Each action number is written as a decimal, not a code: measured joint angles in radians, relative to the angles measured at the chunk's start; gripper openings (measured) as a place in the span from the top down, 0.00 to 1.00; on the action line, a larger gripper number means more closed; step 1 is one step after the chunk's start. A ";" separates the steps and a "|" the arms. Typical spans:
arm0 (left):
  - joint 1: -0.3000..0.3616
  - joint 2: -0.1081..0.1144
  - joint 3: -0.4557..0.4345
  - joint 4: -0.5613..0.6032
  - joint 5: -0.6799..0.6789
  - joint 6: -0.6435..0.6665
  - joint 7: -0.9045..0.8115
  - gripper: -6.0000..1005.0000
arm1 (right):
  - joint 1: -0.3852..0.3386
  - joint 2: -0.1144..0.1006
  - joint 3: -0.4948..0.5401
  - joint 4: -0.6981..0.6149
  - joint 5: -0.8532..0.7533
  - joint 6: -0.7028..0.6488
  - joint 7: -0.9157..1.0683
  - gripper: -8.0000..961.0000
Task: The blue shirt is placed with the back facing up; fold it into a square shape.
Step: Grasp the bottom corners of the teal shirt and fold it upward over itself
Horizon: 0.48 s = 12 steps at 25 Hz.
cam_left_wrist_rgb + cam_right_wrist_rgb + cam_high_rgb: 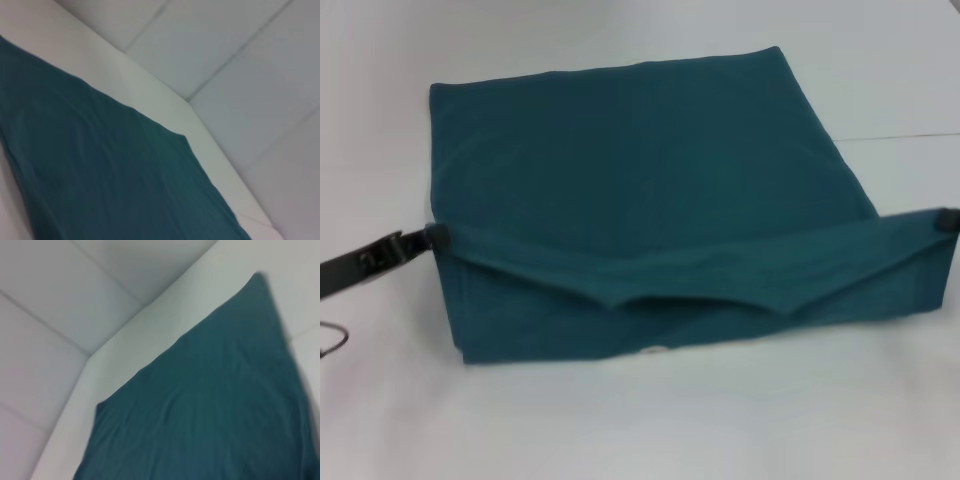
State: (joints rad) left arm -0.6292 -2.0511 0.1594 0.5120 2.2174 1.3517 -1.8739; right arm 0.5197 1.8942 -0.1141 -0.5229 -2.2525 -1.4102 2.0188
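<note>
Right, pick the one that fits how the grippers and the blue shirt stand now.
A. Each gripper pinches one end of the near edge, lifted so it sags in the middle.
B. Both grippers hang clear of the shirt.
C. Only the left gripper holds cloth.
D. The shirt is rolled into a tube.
A: in the head view the left gripper and right gripper each pinch an end of the blue shirt, whose near edge droops between them.
</note>
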 joint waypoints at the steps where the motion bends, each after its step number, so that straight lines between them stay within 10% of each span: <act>1: -0.015 0.000 0.000 -0.011 0.000 -0.037 0.000 0.97 | 0.016 0.000 -0.001 0.011 0.001 0.038 0.001 0.95; 12: -0.121 -0.019 0.001 -0.091 -0.097 -0.298 0.111 0.97 | 0.153 0.021 -0.068 0.091 0.004 0.390 -0.029 0.95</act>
State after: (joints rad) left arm -0.7504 -2.0699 0.1604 0.4214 2.1202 1.0538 -1.7632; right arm 0.6723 1.9151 -0.1819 -0.4323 -2.2488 -1.0203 1.9900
